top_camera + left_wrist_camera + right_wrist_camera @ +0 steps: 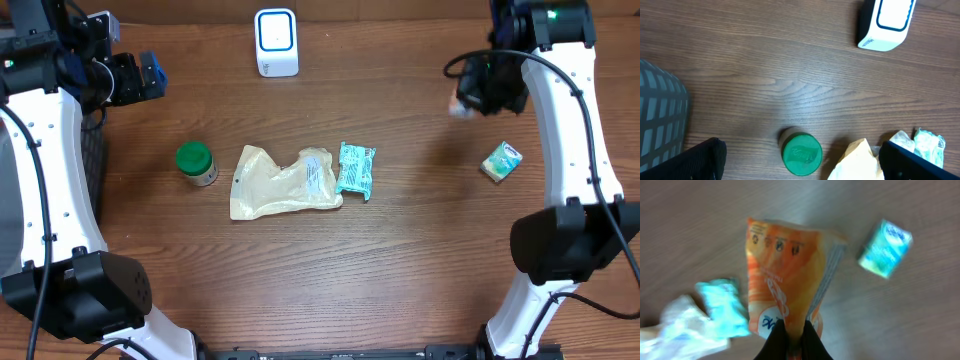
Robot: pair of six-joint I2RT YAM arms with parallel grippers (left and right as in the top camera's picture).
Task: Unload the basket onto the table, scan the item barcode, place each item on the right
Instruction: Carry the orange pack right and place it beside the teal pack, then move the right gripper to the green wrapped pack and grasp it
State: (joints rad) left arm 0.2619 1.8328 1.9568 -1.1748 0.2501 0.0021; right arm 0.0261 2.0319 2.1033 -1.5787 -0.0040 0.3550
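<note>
Orange packet [790, 280] is in my grip: my right end effector [793, 332] is pressed together on one narrow end, and the packet fans out from the fingertips, printed face to the wrist camera. That view is blurred, so I cannot read the print or find a barcode. From overhead, this arm hangs above the far right part of the surface [400, 260], with the packet lifted clear of it.

Just beyond the packet, the teal box [501, 161] lies alone near the right edge. Toward the middle, the teal packet [355, 168] touches the right end of the crumpled beige pouch [285, 182]. The green-lidded jar [195, 163] stands upright just left of the pouch.

The white scanner [276, 42] stands at the far edge, centre-left, well apart from my held packet.

My left end effector [152, 75] is spread wide and empty, over the far left corner. Under its camera, a grey mesh basket [660, 120] sits at the left edge.

The surface is dark brown wood grain, filling every view; no room shows beyond it.
</note>
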